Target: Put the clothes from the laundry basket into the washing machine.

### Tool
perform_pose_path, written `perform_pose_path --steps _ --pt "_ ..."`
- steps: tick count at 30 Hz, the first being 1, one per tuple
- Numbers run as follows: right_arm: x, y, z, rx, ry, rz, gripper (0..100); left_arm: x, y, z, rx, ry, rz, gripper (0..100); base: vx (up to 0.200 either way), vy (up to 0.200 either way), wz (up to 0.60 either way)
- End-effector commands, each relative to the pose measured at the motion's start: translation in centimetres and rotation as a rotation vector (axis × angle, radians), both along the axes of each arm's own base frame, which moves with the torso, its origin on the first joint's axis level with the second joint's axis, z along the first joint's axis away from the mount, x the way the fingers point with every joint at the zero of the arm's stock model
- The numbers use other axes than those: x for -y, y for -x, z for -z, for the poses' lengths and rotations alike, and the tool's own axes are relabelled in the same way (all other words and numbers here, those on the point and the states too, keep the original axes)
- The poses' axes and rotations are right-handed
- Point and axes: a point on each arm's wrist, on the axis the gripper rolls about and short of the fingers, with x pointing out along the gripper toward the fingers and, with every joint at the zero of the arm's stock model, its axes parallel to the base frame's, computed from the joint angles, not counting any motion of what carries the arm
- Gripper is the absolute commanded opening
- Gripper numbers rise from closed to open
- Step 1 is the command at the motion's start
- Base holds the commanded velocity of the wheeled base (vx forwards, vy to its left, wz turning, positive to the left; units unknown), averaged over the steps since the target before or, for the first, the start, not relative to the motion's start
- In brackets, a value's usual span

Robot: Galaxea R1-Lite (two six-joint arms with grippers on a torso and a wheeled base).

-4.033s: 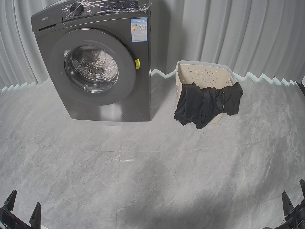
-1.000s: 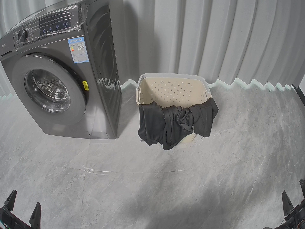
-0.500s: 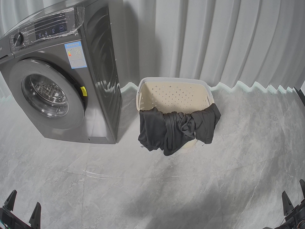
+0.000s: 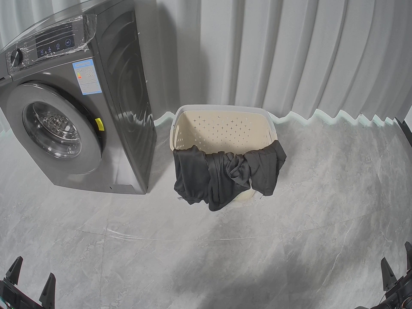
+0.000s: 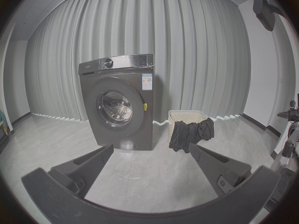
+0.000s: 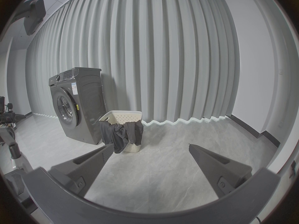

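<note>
Clothes [image 4: 225, 174]: dark garments, bunched and draped over the near rim of the laundry basket [image 4: 223, 123], hanging down its near wall almost to the floor [image 4: 257, 258]. The basket is cream, perforated, and stands on the floor just right of the washing machine [image 4: 64, 108], close to it but not touching, with the pleated curtain [image 4: 279, 43] at its far side. Machine door looks shut, drum visible through the glass. Left gripper [image 4: 34, 268] is low at the near left, fingers spread wide, holding nothing. Right gripper [image 4: 395, 254] is at the near right, also wide open and empty. Both are well apart from basket and machine.
</note>
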Motion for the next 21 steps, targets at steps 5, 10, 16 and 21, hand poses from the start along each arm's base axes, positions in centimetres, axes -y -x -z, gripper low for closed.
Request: perform_pose_path --steps 5,10,16,21 --pt "0.0 -0.01 0.54 -0.003 0.0 -0.001 100 0.0 -0.01 0.52 -0.002 0.0 0.0 100 0.0 0.0 0.0" --pt "0.0 -0.01 0.54 -0.003 0.0 -0.002 100 0.0 -0.01 0.52 -0.002 0.0 0.0 100 0.12 0.0 0.0" --pt "0.0 -0.01 0.52 -0.001 0.0 -0.002 100 0.0 -0.01 0.5 0.0 0.001 0.0 100 0.2 0.0 0.0" --pt "0.0 -0.01 0.52 -0.001 0.0 -0.002 100 0.0 -0.01 0.52 -0.002 0.003 0.0 100 0.2 0.0 0.0"
